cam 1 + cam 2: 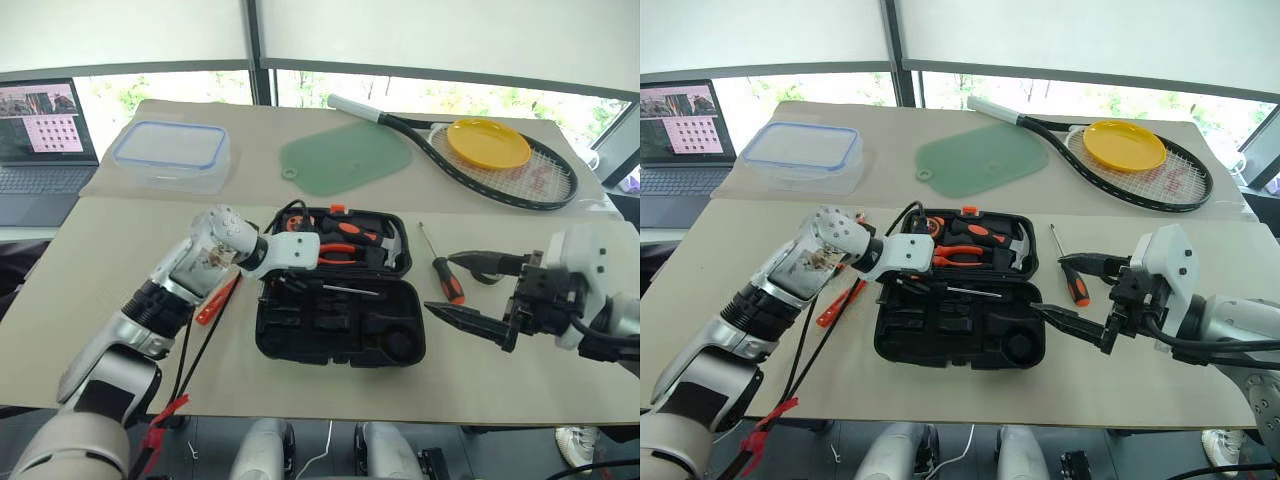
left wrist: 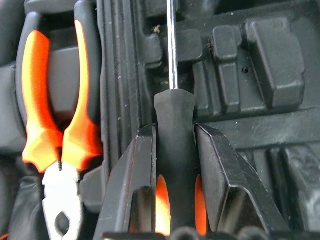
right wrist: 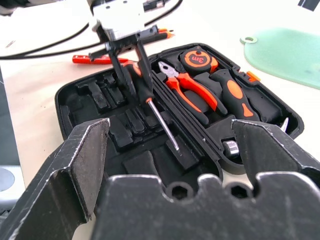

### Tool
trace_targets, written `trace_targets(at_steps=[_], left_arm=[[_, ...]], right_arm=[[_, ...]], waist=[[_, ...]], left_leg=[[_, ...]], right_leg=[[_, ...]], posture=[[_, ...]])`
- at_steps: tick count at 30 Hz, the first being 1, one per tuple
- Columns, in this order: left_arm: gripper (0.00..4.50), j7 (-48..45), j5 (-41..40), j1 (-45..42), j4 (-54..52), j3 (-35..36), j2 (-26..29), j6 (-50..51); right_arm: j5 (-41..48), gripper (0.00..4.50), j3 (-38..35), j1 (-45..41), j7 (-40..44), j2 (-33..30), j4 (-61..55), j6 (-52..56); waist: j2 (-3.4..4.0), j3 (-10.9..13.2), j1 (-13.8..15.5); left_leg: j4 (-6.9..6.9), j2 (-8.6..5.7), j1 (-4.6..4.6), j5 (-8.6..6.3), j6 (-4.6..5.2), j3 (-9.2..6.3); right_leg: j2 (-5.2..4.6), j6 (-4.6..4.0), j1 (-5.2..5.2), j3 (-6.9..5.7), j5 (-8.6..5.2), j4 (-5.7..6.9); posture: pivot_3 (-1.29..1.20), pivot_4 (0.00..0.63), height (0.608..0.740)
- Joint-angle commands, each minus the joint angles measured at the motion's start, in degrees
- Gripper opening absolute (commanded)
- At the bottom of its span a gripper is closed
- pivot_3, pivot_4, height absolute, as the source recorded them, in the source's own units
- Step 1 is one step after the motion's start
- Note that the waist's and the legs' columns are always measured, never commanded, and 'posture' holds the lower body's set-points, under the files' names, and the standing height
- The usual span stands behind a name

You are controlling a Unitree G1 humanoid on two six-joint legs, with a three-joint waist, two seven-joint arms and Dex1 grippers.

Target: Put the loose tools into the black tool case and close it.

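The black tool case [image 1: 340,320] lies open in front of me on the beige table [image 1: 100,300], a rounded clamshell with shaped recesses. Its far half carries orange-handled pliers [image 3: 192,92], a tape measure [image 3: 198,59] and a hammer [image 3: 235,97].

My left pincer [image 3: 129,67] is clamped on a black-and-orange screwdriver [image 2: 174,125]. It holds the handle over the near half of the case, and the steel shaft points along the middle ridge.

My right pincer [image 1: 470,290] hangs just right of the case, its fingers [image 3: 75,165] wide apart and empty.

A second screwdriver [image 1: 442,270] lies on the table right of the case, and a slim orange tool [image 1: 218,300] lies to its left.

Beyond the case sit a clear blue-rimmed box [image 1: 170,152], a green cutting board [image 1: 345,158], and a racket [image 1: 500,165] with a yellow plate [image 1: 488,143] on it. A laptop [image 1: 40,135] stands far left, under the windows.
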Motion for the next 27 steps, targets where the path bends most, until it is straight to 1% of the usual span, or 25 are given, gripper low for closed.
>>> trace_targets(at_steps=[1, 4, 5, 6, 7, 11, 17, 18, 19, 20, 21, 22, 25, 27], left_arm=[[0.78, 1.12, 1.20, -0.44, 1.46, 0.02, -0.80, 0.37], [0.78, 0.55, 0.64, -0.67, 0.39, 0.35, -0.94, 2.13], [1.74, 0.56, 0.27, -0.73, -0.24, 0.63, -1.05, 2.94], [1.93, 0.50, -0.12, -0.86, -0.83, 0.92, -1.14, 3.97], [2.36, 0.17, -0.68, -1.18, -1.66, 1.33, -1.05, 5.21], [3.70, -1.19, -2.81, -2.58, -4.06, 2.56, -0.76, 9.77], [3.70, 0.75, -4.88, -3.91, -3.81, 4.56, -2.40, 11.20], [3.16, 0.90, -4.83, -3.91, -3.36, 4.48, -2.60, 10.79], [2.92, 0.91, -4.71, -3.74, -2.99, 4.28, -2.68, 10.20], [2.59, 0.84, -4.44, -3.54, -2.49, 3.89, -2.63, 9.43], [2.12, 0.81, -4.20, -3.29, -2.07, 3.55, -2.58, 8.72], [1.80, 0.82, -4.07, -3.15, -1.75, 3.35, -2.57, 8.23], [0.64, 0.62, -3.95, -2.77, -1.10, 2.89, -2.54, 7.30], [0.04, 0.15, -3.84, -2.45, -0.92, 2.39, -2.36, 6.85]], right_arm=[[0.31, 4.50, 0.47, -1.49, -0.74, 0.21, -0.61, -0.73], [0.26, 4.50, 1.10, -2.02, -1.15, 0.34, -0.54, -0.71], [0.34, 4.50, 1.12, -1.99, -1.24, 0.38, -0.64, -0.70], [0.39, 4.50, 1.16, -1.96, -1.31, 0.43, -0.74, -0.68], [0.43, 4.50, 1.18, -1.82, -1.33, 0.49, -0.89, -0.68], [0.94, 4.50, 1.05, -1.43, -1.03, 0.66, -0.89, -0.59], [0.39, 4.50, 1.96, -1.75, -1.01, 1.04, -0.31, -0.78], [0.39, 4.50, 1.99, -1.76, -1.02, 1.07, -0.34, -0.77], [0.37, 4.50, 2.01, -1.75, -1.04, 1.08, -0.38, -0.78], [0.37, 4.50, 2.04, -1.87, -1.06, 1.03, -0.35, -0.73], [0.39, 4.50, 2.04, -1.95, -1.10, 0.99, -0.33, -0.68], [0.40, 4.50, 2.03, -2.00, -1.13, 0.96, -0.31, -0.64], [0.37, 4.50, 1.84, -1.79, -1.22, 0.90, -0.43, -0.56], [0.45, 4.50, 1.64, -1.68, -1.24, 0.82, -0.52, -0.47]], waist=[[0.00, 0.00, 0.12], [0.00, 0.00, 0.16], [0.00, 0.00, 0.16], [0.00, 0.00, 0.20], [0.00, 0.00, 0.24], [0.00, 0.00, 0.29], [0.00, 0.00, 0.22], [0.00, 0.00, 0.24], [0.00, 0.00, 0.22], [0.00, 0.00, 0.18], [0.00, 0.00, 0.14], [0.00, 0.00, 0.09], [0.00, 0.00, 0.04], [0.00, 0.00, 0.08]], left_leg=[[0.03, 0.00, 0.01, -0.01, 0.01, 0.00], [0.21, 0.02, 0.00, -0.04, 0.06, -0.02], [0.25, 0.03, -0.01, -0.04, 0.07, -0.02], [0.28, 0.03, -0.02, -0.05, 0.08, -0.02], [0.30, 0.03, -0.02, -0.05, 0.09, -0.02], [0.37, 0.03, -0.06, -0.06, 0.11, -0.04], [0.38, 0.02, -0.09, -0.07, 0.11, -0.05], [0.38, 0.02, -0.09, -0.07, 0.11, -0.05], [0.38, 0.01, -0.08, -0.07, 0.11, -0.05], [0.38, 0.01, -0.09, -0.07, 0.12, -0.05], [0.38, 0.01, -0.09, -0.07, 0.12, -0.04], [0.38, 0.01, -0.09, -0.07, 0.12, -0.04], [0.38, 0.01, -0.09, -0.07, 0.11, -0.04], [0.38, 0.01, -0.09, -0.07, 0.12, -0.04]], right_leg=[[0.00, 0.00, 0.02, -0.01, 0.00, 0.01], [0.00, 0.00, 0.04, -0.02, 0.00, 0.09], [0.00, 0.01, 0.04, -0.01, 0.00, 0.11], [0.00, 0.02, 0.05, -0.01, 0.01, 0.12], [0.00, 0.02, 0.05, -0.01, 0.01, 0.13], [0.00, 0.05, 0.04, 0.00, 0.03, 0.17], [0.00, 0.06, 0.01, 0.01, 0.03, 0.18], [0.00, 0.06, 0.01, 0.00, 0.03, 0.18], [0.00, 0.06, 0.02, 0.01, 0.04, 0.17], [0.00, 0.06, 0.02, 0.01, 0.04, 0.16], [0.00, 0.06, 0.01, 0.02, 0.04, 0.17], [0.00, 0.06, 0.00, 0.01, 0.04, 0.17], [0.01, 0.06, 0.00, 0.02, 0.04, 0.17], [0.01, 0.06, 0.01, 0.02, 0.04, 0.16]], posture=[[0.00, 0.150, 0.738], [0.00, 0.150, 0.738], [0.00, 0.150, 0.738], [0.00, 0.150, 0.738], [0.00, 0.150, 0.738], [0.00, 0.150, 0.738], [0.00, 0.150, 0.738], [0.00, 0.150, 0.738], [0.00, 0.150, 0.738], [0.00, 0.150, 0.738], [0.00, 0.150, 0.738], [0.00, 0.150, 0.738], [0.00, 0.150, 0.738], [0.00, 0.150, 0.738]])
